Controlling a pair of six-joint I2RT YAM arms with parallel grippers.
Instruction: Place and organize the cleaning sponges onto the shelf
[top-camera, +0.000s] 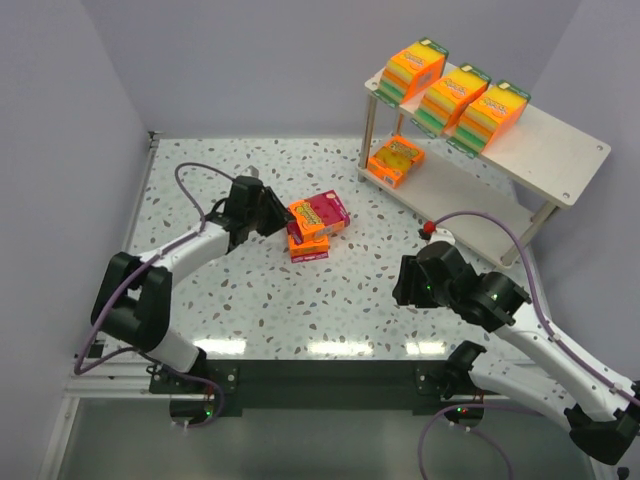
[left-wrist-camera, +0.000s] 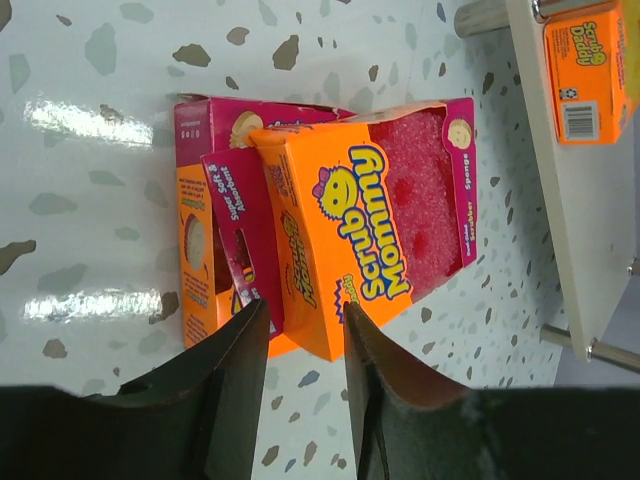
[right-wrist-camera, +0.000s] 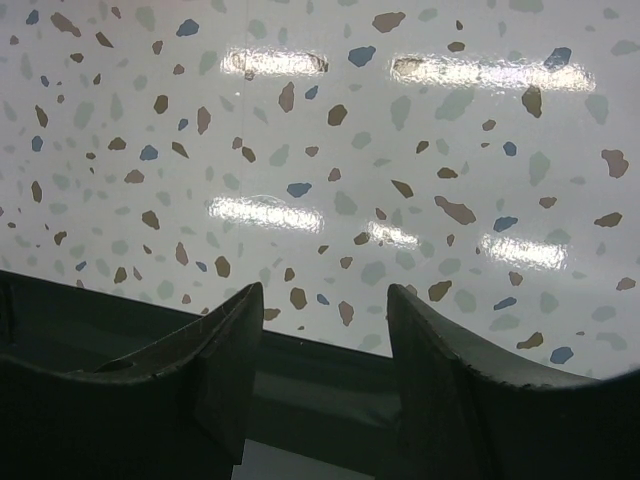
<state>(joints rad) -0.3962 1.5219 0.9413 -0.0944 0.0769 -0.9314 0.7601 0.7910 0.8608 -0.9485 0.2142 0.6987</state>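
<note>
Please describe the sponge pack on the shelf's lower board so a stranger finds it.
Find the two-tier shelf at the far right. Three thick orange packs stand in a row on its upper board; beneath, at the lower board's left end, lies the flat orange pack, alone on that level.

The speckled desk (top-camera: 300, 310) carries a two-tier shelf (top-camera: 560, 160) at far right and two stacked sponge packs (top-camera: 318, 218) mid-desk. The shelf's top board holds three thick orange packs (top-camera: 455, 98); its lower board holds one flat orange pack (top-camera: 396, 160).

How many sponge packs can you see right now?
6 sponge packs: three on the top board of the shelf, one on its lower board, two stacked on the table. More could be hidden behind them.
</note>
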